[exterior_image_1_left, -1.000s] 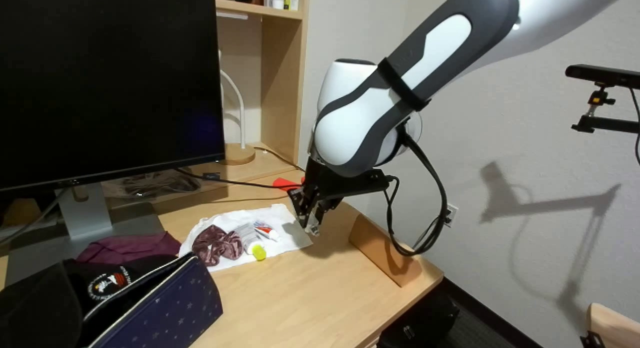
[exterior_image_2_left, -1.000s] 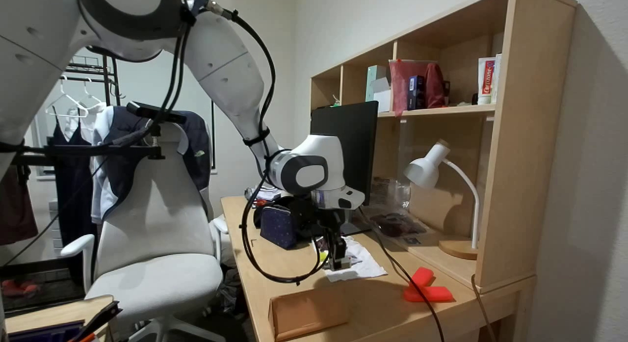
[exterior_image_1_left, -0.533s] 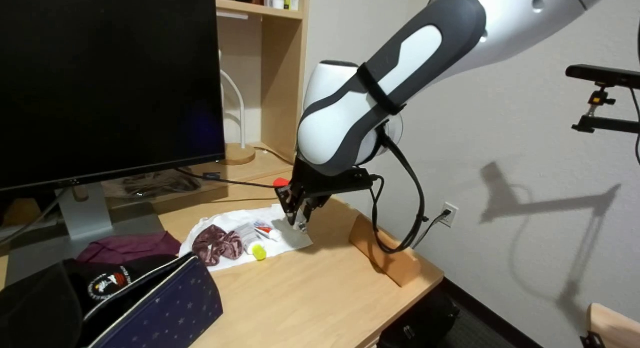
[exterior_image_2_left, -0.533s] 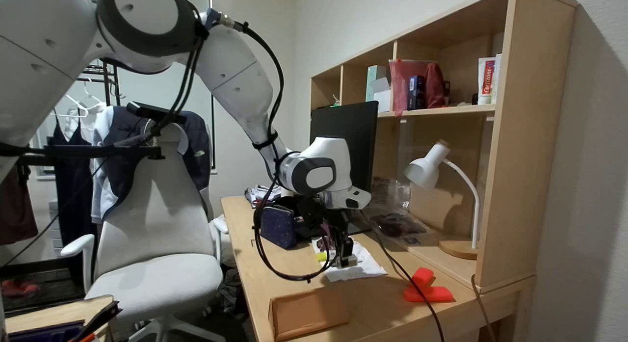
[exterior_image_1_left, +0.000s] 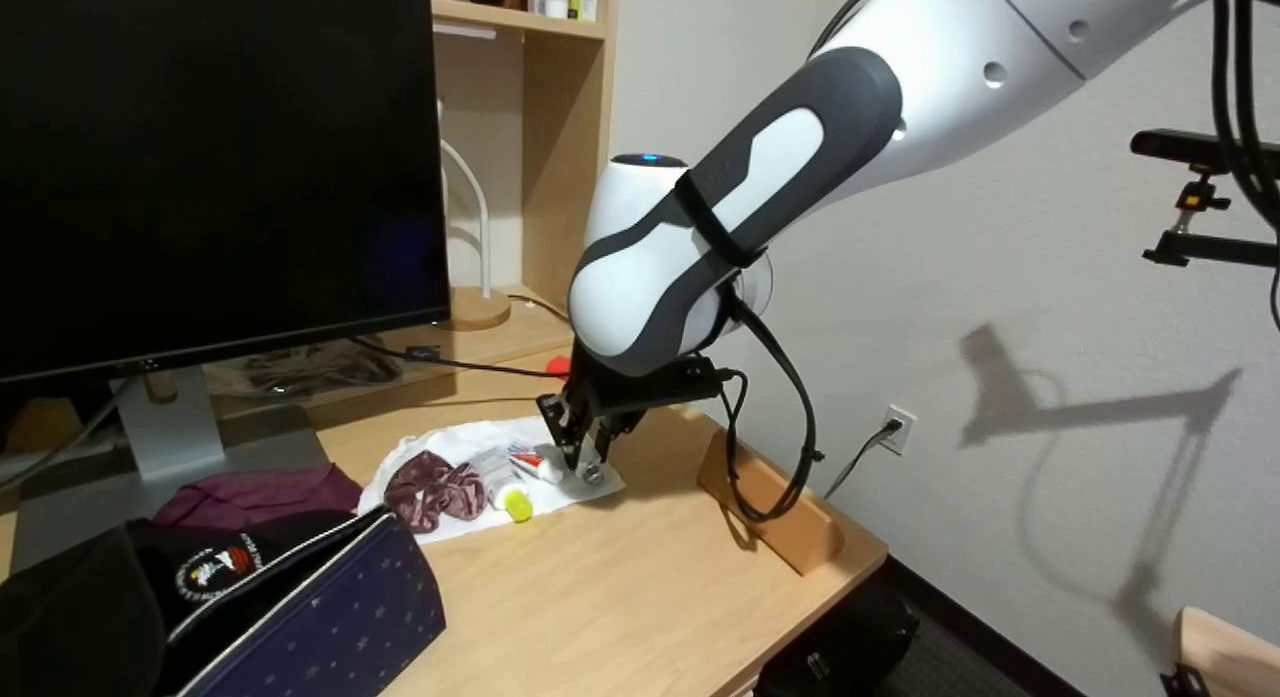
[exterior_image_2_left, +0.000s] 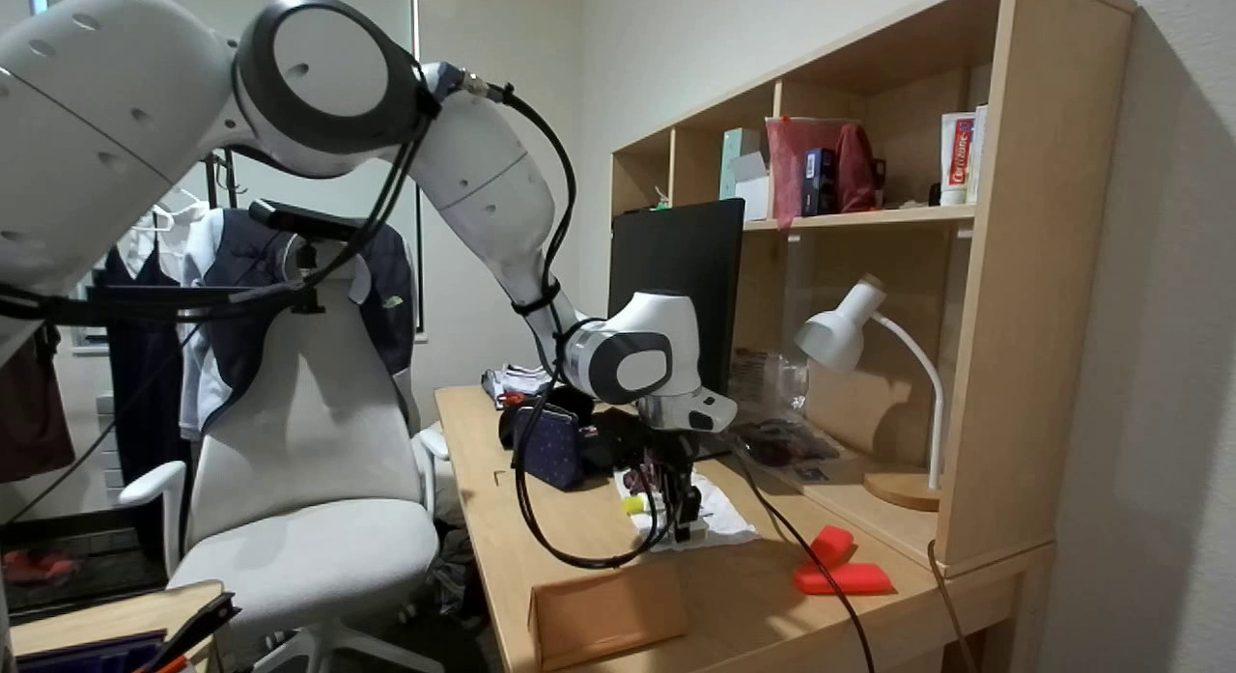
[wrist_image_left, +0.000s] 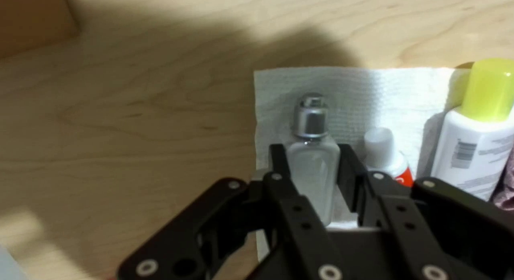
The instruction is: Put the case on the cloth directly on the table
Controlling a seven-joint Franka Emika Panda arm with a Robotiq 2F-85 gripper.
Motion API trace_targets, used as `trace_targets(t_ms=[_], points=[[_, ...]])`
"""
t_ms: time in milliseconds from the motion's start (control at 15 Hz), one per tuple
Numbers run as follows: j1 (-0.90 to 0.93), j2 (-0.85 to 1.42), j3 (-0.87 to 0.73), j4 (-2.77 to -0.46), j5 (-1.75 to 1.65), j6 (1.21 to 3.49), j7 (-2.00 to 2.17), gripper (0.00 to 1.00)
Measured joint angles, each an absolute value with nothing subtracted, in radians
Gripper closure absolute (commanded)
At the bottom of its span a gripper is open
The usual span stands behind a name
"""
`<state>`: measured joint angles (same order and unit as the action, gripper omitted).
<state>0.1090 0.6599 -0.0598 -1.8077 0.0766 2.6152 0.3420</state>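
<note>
Gripper (wrist_image_left: pixel 311 155), 1: jaws narrow; 2 fingers (wrist_image_left: pixel 278 161) hold 1 clear bottle (wrist_image_left: pixel 312 159) with a silver cap (wrist_image_left: pixel 311 121). The clear bottle is over a corner of the white cloth (wrist_image_left: pixel 361 89); whether they touch cannot be told. On the white cloth, from that corner: 1 tube (wrist_image_left: pixel 387 161), white-capped, just beside the clear bottle; 1 white bottle (wrist_image_left: pixel 472 155), its yellow cap (wrist_image_left: pixel 488 91) crossing the cloth's edge; 1 maroon scrunchie (exterior_image_1_left: pixel 430 489) at the opposite end. Case (exterior_image_2_left: pixel 606 617), 1, tan-brown, boxy: stands directly on the table (exterior_image_1_left: pixel 600 597) near a corner, apart from the white cloth, in both exterior views. Farther along the table: 1 navy pouch (exterior_image_1_left: pixel 330 617), star-patterned.
</note>
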Motion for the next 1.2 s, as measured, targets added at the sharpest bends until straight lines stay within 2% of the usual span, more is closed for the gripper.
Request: trace_targets(t_ms=[400, 800, 1200], points=[[0.108, 0.653, -0.061, -1.776, 0.077, 2.596, 0.359, 0.03], [0.102, 0.433, -0.072, -1.795, 0.063, 2.292, 0.348, 0.00], [0.089, 0.115, -0.090, -1.991, 0.003, 2.075, 0.348, 0.00]])
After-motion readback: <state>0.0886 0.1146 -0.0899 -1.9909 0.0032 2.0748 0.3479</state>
